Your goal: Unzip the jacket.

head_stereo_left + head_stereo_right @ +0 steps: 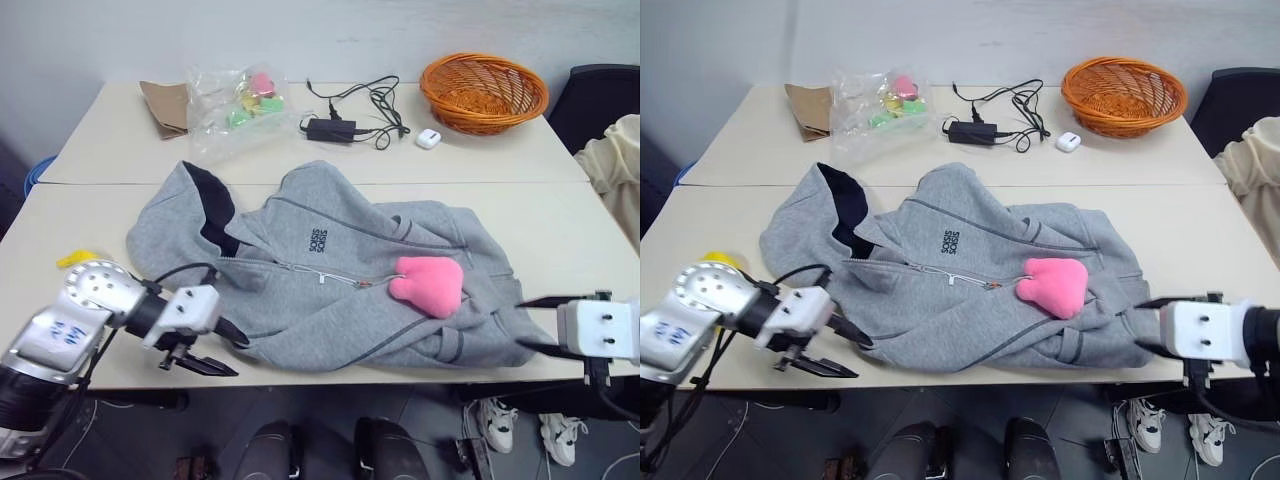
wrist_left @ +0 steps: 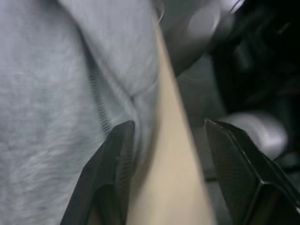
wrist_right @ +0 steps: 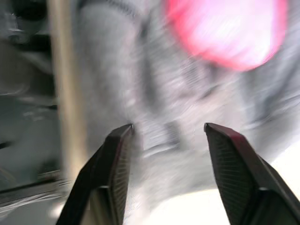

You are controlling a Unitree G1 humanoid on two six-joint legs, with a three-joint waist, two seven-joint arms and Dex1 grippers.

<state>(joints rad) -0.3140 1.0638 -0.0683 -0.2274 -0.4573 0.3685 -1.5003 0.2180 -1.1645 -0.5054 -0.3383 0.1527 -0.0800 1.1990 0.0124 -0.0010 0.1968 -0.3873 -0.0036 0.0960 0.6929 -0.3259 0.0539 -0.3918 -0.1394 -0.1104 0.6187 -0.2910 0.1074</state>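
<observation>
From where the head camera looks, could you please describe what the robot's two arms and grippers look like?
The left gripper has two flat, pointed black fingers on a white block with round holes. Behind it sits a silver, disc-shaped wrist joint with small holes, a blue-marked label on the forearm, and a black cable looping alongside. The right gripper has the same black fingers, ribbed on their inner faces, on a matching white block.

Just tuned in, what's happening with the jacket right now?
The grey jacket lies spread on the table, still zipped as far as I can see, with a pink plush toy resting on its front. The left hand sits open at the near table edge by the jacket's hood side, and the right hand is open at the hem end. Neither hand holds anything.
</observation>
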